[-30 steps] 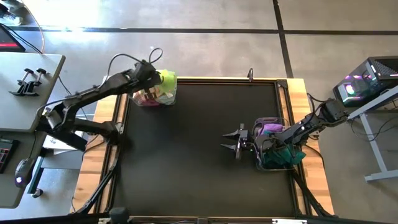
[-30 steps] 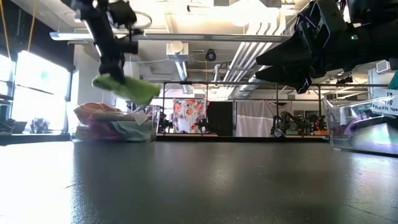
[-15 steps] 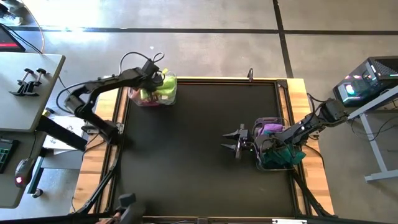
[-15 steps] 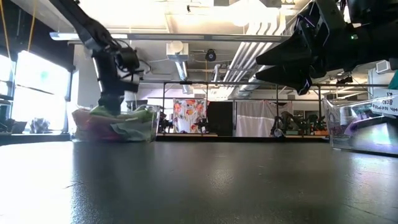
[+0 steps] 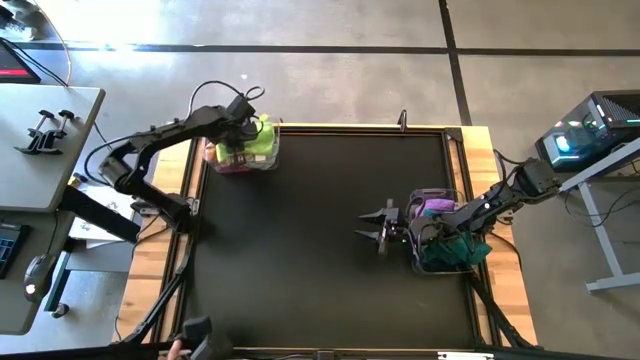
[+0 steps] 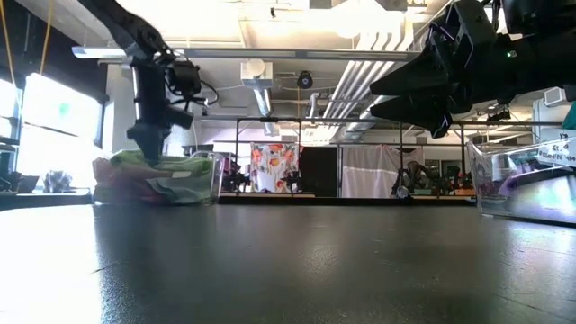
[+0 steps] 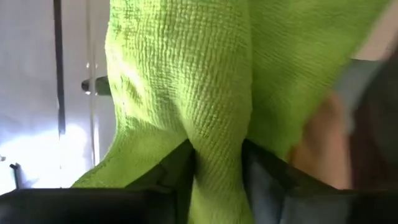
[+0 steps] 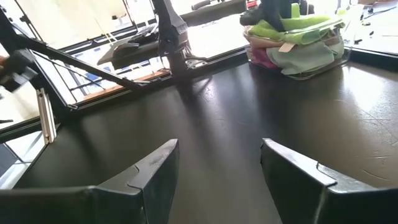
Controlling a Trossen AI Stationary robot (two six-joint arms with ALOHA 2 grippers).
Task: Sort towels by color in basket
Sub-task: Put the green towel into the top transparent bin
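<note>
My left gripper [image 5: 240, 135] is down in the clear basket [image 5: 240, 158] at the table's far left corner, shut on the lime green towel [image 7: 186, 81]. That towel [image 5: 260, 138] lies on top of the pile of peach-pink and mint towels [image 6: 171, 180]. My right gripper [image 5: 372, 226] is open and hovers over the table's right half, beside a second clear basket [image 5: 445, 262]. A purple towel [image 5: 435, 208] and a dark teal towel [image 5: 468, 248] lie in this basket. My left gripper pinches a bunched fold of the lime green towel [image 7: 217, 155] between its two fingers [image 7: 171, 171]. It comes from above, pointing down into the basket. The rest of the towel spreads over the pile beneath it [image 5: 262, 140].
The black mat [image 5: 320, 260] stretches bare between the two baskets. A wooden rim [image 5: 140, 260] borders the table. The left basket [image 8: 298, 46] shows far across the table in the right wrist view. A desk with clamps [image 5: 45, 130] stands beyond the left edge.
My left gripper came down with the lime green towel from above the far-left basket into it. The towel, which hung clear below the fingers, now rests on the pile. The basket shifted slightly toward the table's left. My right gripper kept still.
</note>
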